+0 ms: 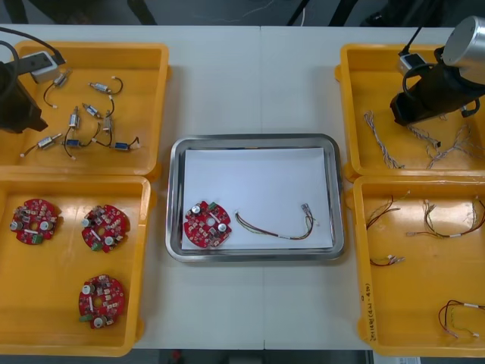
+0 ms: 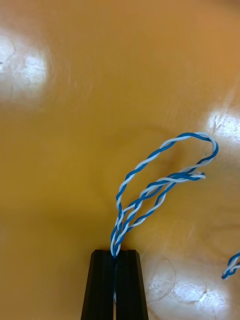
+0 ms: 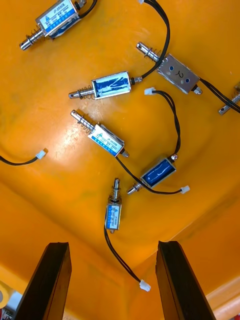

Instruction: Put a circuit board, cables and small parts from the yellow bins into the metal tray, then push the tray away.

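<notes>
Pinching the limp, light twisted blue-and-white cable (image 2: 165, 185) by its bunched strands over the far right yellow plastic bin (image 1: 379, 68), the right gripper (image 2: 116, 252) is closed tight on it, while the left gripper (image 3: 112, 245) hangs with fingers spread above small metal parts (image 3: 112, 85).

Four yellow bins (image 1: 144, 68), one metal tray (image 1: 254, 138), four red circuit boards (image 1: 207, 224)
</notes>
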Controlling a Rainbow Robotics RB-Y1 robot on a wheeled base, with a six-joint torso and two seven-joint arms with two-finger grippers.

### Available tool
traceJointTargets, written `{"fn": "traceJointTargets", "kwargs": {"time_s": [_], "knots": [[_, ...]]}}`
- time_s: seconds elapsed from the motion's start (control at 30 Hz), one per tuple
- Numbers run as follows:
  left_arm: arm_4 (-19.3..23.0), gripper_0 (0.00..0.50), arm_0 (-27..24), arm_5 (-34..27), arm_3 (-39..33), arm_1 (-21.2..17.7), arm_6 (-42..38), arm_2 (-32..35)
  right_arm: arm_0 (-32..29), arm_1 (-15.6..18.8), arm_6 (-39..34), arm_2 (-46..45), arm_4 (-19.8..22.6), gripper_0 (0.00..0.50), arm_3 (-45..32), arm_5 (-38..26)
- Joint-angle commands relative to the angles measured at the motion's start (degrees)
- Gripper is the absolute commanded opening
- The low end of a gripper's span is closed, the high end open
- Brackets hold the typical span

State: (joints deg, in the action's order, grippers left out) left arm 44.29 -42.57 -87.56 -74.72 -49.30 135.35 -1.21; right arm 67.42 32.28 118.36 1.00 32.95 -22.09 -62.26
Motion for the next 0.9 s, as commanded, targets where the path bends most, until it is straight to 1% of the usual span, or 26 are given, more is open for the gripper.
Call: {"fn": "traceJointTargets", "kwargs": {"time_s": [0.03, 0.13, 0.3, 0.53, 0.73, 0.83, 0.9], "knots": [[0.3, 0.5, -0.4, 2.5, 2.0, -3.1, 1.6, -1.5, 1.8, 0.7, 1.1, 0.9, -0.3, 0.0, -5.1, -3.7], [0.6, 0.5, -1.1, 4.2, 4.9, -3.1, 2.2, -2.8, 1.8, 2.2, 0.8, 0.4, -0.5, 0.0, -8.8, -8.5], [0.7, 0.5, -1.2, 6.7, 6.6, -3.3, 2.8, -4.8, 1.8, 4.0, 1.1, -2.1, -0.6, 0.0, -12.1, -14.2], [1.2, 0.5, -1.3, 11.4, 9.7, -3.5, 3.2, -7.8, 1.8, 5.7, 0.8, -4.3, -1.3, 0.0, -17.9, -23.3], [1.5, 0.5, -1.3, 13.0, 11.2, -3.5, 3.5, -9.5, 1.3, 6.7, 0.4, -5.7, -1.9, 0.0, -23.2, -30.7], [1.8, 0.5, -1.3, 14.3, 11.8, -3.5, 3.5, -10.5, -0.4, 7.3, -0.1, -6.6, -2.3, 0.0, -29.1, -36.1], [1.9, 0.5, -1.3, 14.7, 12.1, -3.5, 3.5, -10.9, -1.9, 7.4, -0.2, -7.0, -2.4, 0.0, -32.9, -38.5]]}}
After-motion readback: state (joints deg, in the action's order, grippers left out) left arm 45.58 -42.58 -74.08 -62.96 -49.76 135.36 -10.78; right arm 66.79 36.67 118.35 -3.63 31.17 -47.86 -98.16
